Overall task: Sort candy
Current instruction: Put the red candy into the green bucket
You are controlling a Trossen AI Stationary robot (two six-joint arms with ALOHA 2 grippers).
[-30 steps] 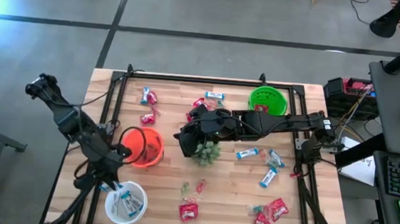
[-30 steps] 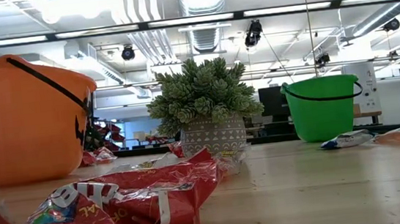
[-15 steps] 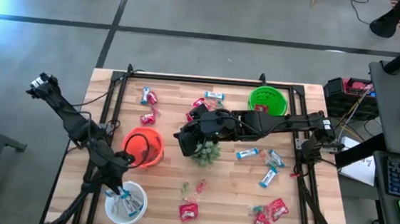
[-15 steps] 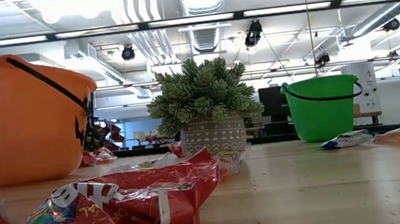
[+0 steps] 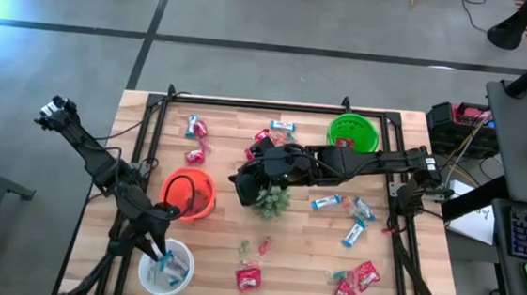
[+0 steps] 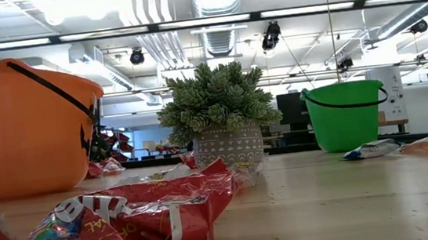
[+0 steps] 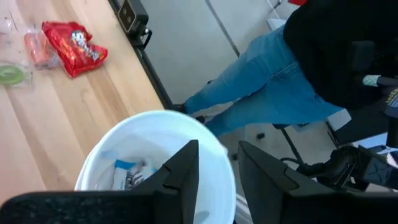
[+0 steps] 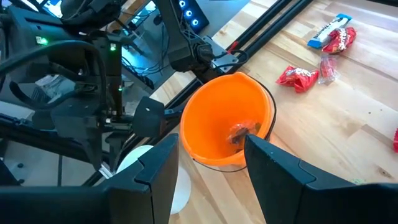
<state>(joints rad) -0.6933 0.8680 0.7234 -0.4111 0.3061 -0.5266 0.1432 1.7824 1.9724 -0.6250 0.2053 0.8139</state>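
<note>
A: Hovering over the white bowl (image 5: 166,264) at the table's (image 5: 302,254) front-left corner: left gripper (image 5: 159,251). Wrist view shows its fingers (image 7: 180,171) parted with a clear gap and nothing between them; blue-and-white bars (image 7: 127,174) lie inside the bowl.

B: Right gripper (image 5: 242,179)?

A: Mid-table, beside the potted plant (image 5: 272,200), facing the orange bowl (image 5: 189,193). Fingers (image 8: 270,171) partly open, nothing gripped. One wrapped piece (image 8: 242,132) sits in the orange bowl.

B: Rest of the candy?

A: Scattered. Red packets (image 5: 354,285) toward the front-right corner, one red packet (image 5: 247,278) at the front edge near the middle. Loose blue-and-white bars (image 5: 339,205) right of the plant. Tiny green and pink pieces (image 5: 254,248) in front of the plant. More red and blue pieces (image 5: 195,128) along the back edge, left of the green bowl (image 5: 353,133).

B: Low view?

A: Crumpled red packet (image 6: 121,216) up close, orange bowl, plant and green bowl behind it. No gripper there.
</note>
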